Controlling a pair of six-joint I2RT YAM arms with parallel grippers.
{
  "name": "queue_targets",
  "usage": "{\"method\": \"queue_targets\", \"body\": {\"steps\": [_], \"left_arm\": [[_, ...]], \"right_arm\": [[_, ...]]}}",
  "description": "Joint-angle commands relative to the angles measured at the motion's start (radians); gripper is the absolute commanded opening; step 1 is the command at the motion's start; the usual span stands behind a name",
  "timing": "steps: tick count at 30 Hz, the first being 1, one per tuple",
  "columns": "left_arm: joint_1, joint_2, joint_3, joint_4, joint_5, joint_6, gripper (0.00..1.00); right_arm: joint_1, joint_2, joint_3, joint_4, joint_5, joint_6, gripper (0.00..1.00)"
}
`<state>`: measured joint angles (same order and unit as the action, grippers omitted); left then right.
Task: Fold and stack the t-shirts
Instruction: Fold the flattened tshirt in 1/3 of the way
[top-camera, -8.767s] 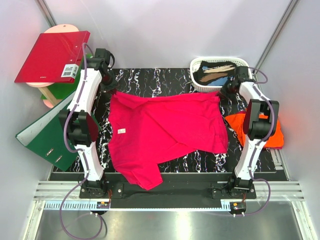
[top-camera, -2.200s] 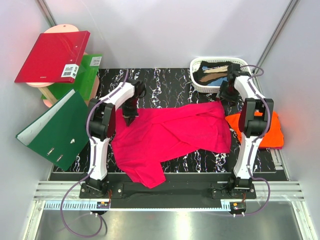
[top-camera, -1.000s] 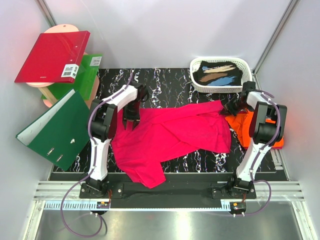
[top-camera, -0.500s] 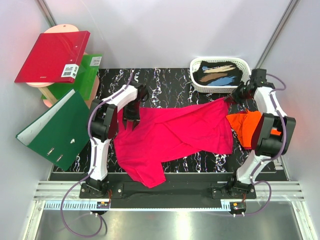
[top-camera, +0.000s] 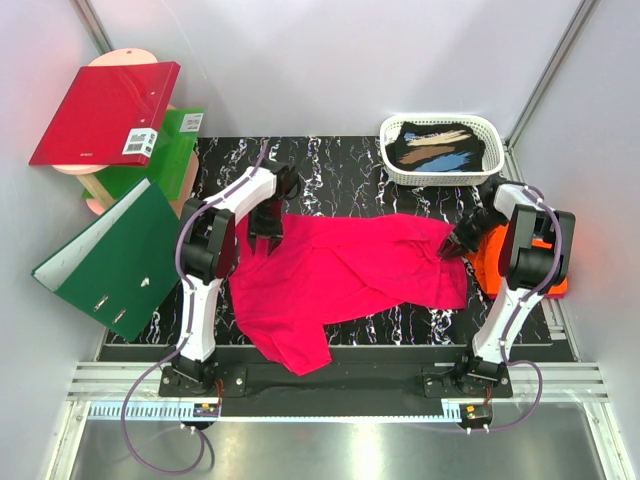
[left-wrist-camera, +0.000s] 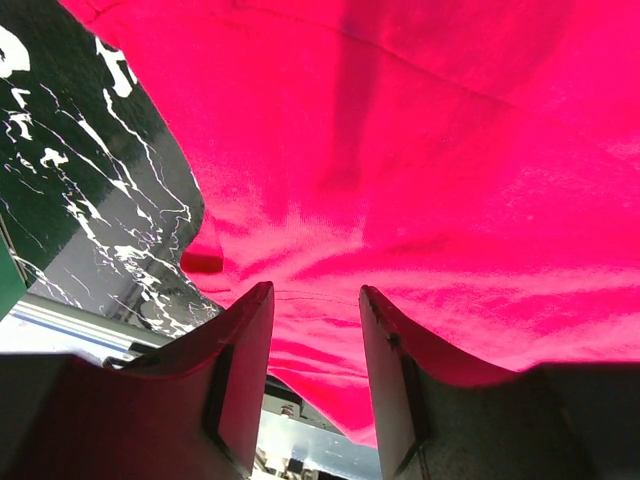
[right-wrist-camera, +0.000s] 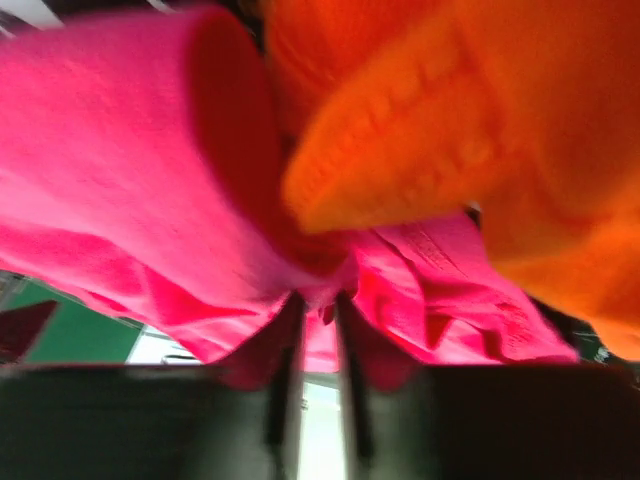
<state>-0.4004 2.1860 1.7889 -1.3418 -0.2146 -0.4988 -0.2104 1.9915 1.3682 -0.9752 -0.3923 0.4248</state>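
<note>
The magenta t-shirt (top-camera: 340, 275) lies crumpled and spread across the black marbled table (top-camera: 330, 165). My left gripper (top-camera: 268, 225) hangs over its upper left edge; in the left wrist view the gripper (left-wrist-camera: 315, 320) is open, with pink cloth (left-wrist-camera: 420, 170) beyond the fingers and none between them. My right gripper (top-camera: 455, 245) sits at the shirt's right edge. In the blurred right wrist view its jaws (right-wrist-camera: 318, 310) stand a narrow gap apart, a small pink fold (right-wrist-camera: 150, 170) at the tips. The orange t-shirt (top-camera: 484, 268) (right-wrist-camera: 450, 130) lies bunched at the right, mostly behind the right arm.
A white basket (top-camera: 392, 165) holding dark cloth stands at the back right. A red ring binder (top-camera: 105, 112) and two green binders (top-camera: 110, 260) (top-camera: 170, 150) crowd the left side, off the table.
The right gripper swung from beside the basket toward me, bringing the magenta shirt's right corner down with it, and its jaws parted slightly. The left gripper moved over and came down, and its jaws opened.
</note>
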Motion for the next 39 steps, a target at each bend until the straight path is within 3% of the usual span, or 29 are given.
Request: {"method": "queue_targets", "body": {"steps": [1, 2, 3, 4, 6, 8, 9, 10, 11, 13, 16, 22, 33, 39], "left_arm": [[-0.003, -0.002, 0.069, -0.174, -0.018, -0.012, 0.58], [-0.003, -0.003, 0.078, -0.172, -0.029, -0.017, 0.75], [-0.002, -0.012, 0.096, -0.171, -0.043, -0.021, 0.83], [-0.002, -0.018, 0.105, -0.168, -0.063, -0.024, 0.89], [0.003, -0.025, 0.139, -0.154, -0.072, -0.017, 0.95], [0.005, -0.022, 0.167, -0.145, -0.081, -0.008, 0.92], [0.005, -0.009, 0.190, -0.139, -0.081, 0.005, 0.65], [0.005, 0.003, 0.204, -0.140, -0.080, 0.012, 0.16], [0.005, 0.018, 0.217, -0.148, -0.080, 0.014, 0.00], [0.005, 0.069, 0.253, -0.181, -0.069, 0.023, 0.00], [0.005, 0.095, 0.242, -0.180, -0.051, 0.026, 0.00], [0.005, 0.129, 0.236, -0.175, -0.020, 0.025, 0.00], [0.012, 0.239, 0.244, -0.206, -0.052, 0.003, 0.00], [0.032, 0.282, 0.371, -0.206, -0.100, -0.049, 0.00]], "right_arm": [[0.003, -0.048, 0.064, -0.068, 0.018, -0.054, 0.32], [0.003, -0.075, 0.081, -0.060, 0.020, -0.051, 0.43], [0.003, -0.089, 0.098, -0.053, 0.021, -0.052, 0.51], [0.003, -0.102, 0.135, -0.045, 0.017, -0.054, 0.52], [0.003, -0.134, 0.166, -0.028, 0.012, -0.060, 0.74], [0.003, -0.143, 0.210, -0.023, 0.000, -0.069, 0.74], [0.003, -0.145, 0.222, -0.022, -0.008, -0.067, 0.74], [0.003, -0.146, 0.232, -0.016, -0.008, -0.057, 0.73], [0.003, -0.149, 0.233, -0.010, -0.013, -0.051, 0.70], [0.003, -0.154, 0.224, 0.016, -0.054, -0.041, 0.54], [0.005, -0.146, 0.209, 0.052, -0.138, -0.028, 0.00], [0.029, -0.064, 0.210, 0.073, -0.200, -0.020, 0.00], [0.120, 0.050, 0.262, 0.015, -0.148, -0.049, 0.00], [0.118, 0.027, 0.293, 0.012, -0.143, -0.058, 0.00]]}}
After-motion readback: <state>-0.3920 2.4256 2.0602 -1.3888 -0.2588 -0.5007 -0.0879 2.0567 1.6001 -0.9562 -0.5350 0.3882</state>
